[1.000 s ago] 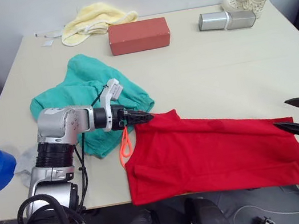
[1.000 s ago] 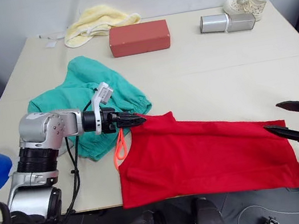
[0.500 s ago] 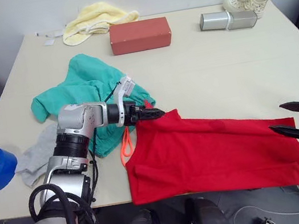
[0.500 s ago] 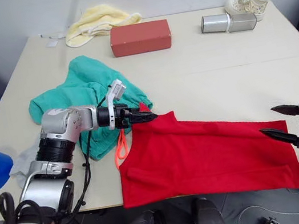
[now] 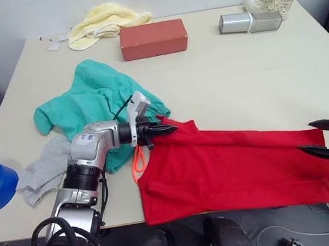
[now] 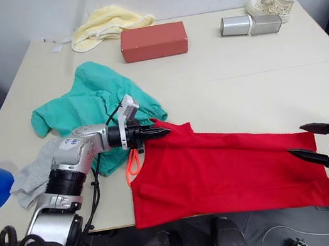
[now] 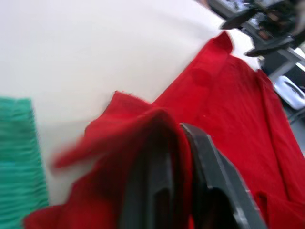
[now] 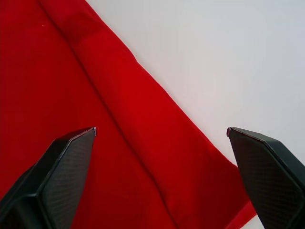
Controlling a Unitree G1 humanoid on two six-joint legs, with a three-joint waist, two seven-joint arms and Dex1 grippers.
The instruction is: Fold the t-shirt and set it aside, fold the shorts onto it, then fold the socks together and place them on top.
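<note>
Left gripper (image 5: 164, 130) clamped on a raised corner of the t-shirt (image 5: 235, 164), which spreads from it across the tabletop (image 5: 238, 72) toward the right gripper (image 5: 320, 138), fingers spread wide just over the shirt's far edge. Shorts (image 5: 94, 103) bunched right behind left gripper, orange drawstring (image 5: 138, 161) beside it. Socks (image 5: 43, 173) near its arm. No readable writing, no containers.

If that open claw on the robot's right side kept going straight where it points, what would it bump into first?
Probably the t-shirt. The right end effector, open, points leftward along the table toward the shirt's near edge, and its wrist view looks onto red fabric. Its height above the cloth is unclear.
</note>
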